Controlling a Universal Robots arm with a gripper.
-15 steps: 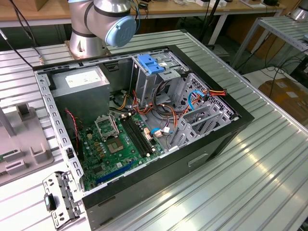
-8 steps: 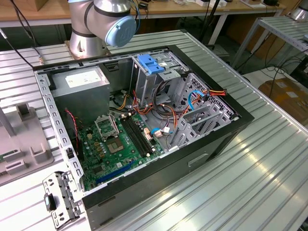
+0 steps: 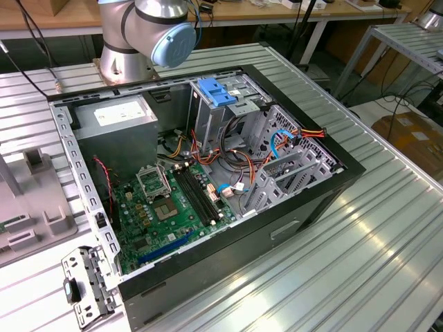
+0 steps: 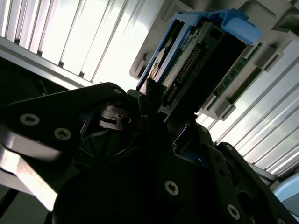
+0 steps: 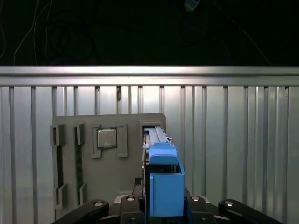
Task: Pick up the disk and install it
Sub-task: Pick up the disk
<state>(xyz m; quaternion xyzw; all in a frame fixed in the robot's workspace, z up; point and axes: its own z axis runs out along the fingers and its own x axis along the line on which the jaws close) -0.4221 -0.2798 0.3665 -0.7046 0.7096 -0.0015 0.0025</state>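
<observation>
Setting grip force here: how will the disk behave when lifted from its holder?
The disk looks rigid and probably dense, with exposed connector pins, so best not knocked. Its blue carrier looks like smooth plastic, possibly slippery. Standing on edge in the grey holder, it might tip once freed.

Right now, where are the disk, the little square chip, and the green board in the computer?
the disk [image 5: 166, 186], first wrist view, on its blue carrier's end face.
the processor chip [image 5: 107, 138], first wrist view, on the middle of its metal lid.
the motherboard [image 3: 156, 228], exterior view, on its green surface.
</observation>
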